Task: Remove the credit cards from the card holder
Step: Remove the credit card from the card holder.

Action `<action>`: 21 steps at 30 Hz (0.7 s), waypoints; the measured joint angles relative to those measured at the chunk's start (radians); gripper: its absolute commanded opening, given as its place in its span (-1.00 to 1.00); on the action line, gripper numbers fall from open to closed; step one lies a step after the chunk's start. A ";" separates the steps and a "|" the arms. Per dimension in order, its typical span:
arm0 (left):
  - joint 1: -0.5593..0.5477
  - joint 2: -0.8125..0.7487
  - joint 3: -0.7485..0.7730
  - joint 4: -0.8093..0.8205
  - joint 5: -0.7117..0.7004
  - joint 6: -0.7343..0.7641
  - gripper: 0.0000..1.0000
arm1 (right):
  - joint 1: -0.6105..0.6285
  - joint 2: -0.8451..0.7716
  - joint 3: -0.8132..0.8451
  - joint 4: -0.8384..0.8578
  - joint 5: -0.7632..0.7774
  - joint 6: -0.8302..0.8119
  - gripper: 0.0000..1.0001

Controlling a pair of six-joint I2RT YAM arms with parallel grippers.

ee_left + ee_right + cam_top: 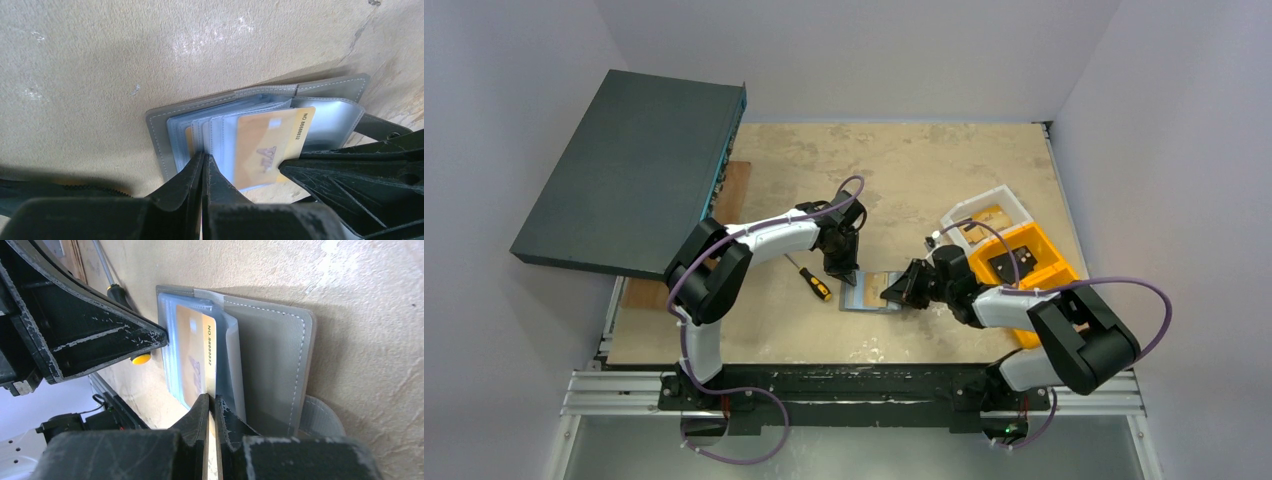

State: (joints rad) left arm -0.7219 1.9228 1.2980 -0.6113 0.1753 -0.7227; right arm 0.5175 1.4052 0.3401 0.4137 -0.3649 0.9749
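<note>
L jaws pinched shut on clear sleeve edge of card holder (161, 131), R jaws shut on end of yellow credit card (192, 347) poking from sleeve; holder open flat mid-worktop (924, 170) btwn both arms, screwdriver (810, 279) just beside at L, orange bins (1049, 262) at R, dark flat box (634, 170) far L

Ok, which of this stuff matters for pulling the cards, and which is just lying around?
In the job: card holder, gold card partly out of its sleeve, left gripper pinching the sleeves, right gripper pinching the card.
Lying about: screwdriver, orange bins, clear tray, dark flat box.
</note>
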 measured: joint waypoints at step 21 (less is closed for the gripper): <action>0.002 0.000 0.000 -0.001 0.002 0.000 -1.00 | -0.062 -0.137 -0.004 -0.181 0.035 -0.078 -1.00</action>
State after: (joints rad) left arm -0.7200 1.9228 1.2976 -0.6125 0.1768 -0.7227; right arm 0.4553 1.2686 0.3359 0.2329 -0.3298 0.8967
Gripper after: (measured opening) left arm 0.003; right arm 0.018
